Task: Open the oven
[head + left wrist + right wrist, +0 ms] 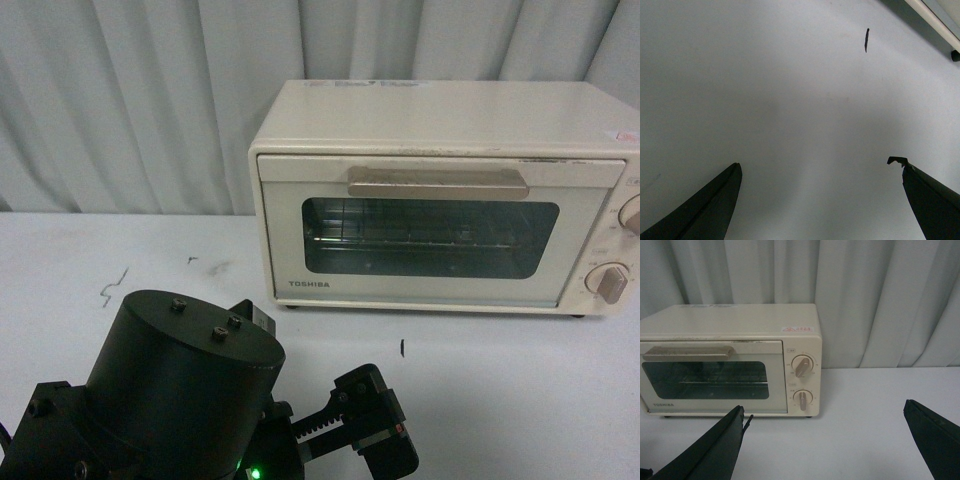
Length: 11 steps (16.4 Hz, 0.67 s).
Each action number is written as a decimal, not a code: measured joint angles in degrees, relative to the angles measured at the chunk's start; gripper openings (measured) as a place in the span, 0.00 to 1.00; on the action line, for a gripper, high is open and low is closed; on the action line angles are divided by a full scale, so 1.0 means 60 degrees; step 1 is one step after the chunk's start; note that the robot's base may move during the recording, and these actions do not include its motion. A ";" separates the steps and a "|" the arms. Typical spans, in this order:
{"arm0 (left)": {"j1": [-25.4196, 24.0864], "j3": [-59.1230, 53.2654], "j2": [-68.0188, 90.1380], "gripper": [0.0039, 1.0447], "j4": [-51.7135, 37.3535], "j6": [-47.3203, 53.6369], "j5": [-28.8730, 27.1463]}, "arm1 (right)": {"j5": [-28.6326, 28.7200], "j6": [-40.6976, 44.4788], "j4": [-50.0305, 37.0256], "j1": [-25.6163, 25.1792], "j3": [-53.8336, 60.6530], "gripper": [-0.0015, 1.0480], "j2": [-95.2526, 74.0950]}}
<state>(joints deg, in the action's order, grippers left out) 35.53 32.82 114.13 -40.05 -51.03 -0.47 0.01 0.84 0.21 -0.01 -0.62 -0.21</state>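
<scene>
You have done nothing of the opening yet. The oven (440, 200) stands at the back of the table (520, 390), its door shut and its bar handle (438, 183) untouched. Both of your 2 grippers are spread wide and empty. The left gripper (817, 165) hangs over bare table, well short of the oven's front. The right gripper (824, 407) faces the oven from well apart, probably nearer its knob side.

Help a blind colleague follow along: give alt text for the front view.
A cream-white Toshiba toaster oven, door shut, stands on a white table before a pale curtain. The robot's black left arm fills the lower-left foreground.
</scene>
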 joint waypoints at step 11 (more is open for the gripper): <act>0.0000 0.0000 -0.0004 0.94 0.0007 0.0000 -0.0033 | -0.3982 0.1909 -0.3727 0.0251 -0.0317 0.94 -0.3428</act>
<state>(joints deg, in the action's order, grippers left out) 35.53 32.82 114.10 -40.01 -51.03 -0.67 -23.88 12.29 -22.15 1.50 -2.52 -20.78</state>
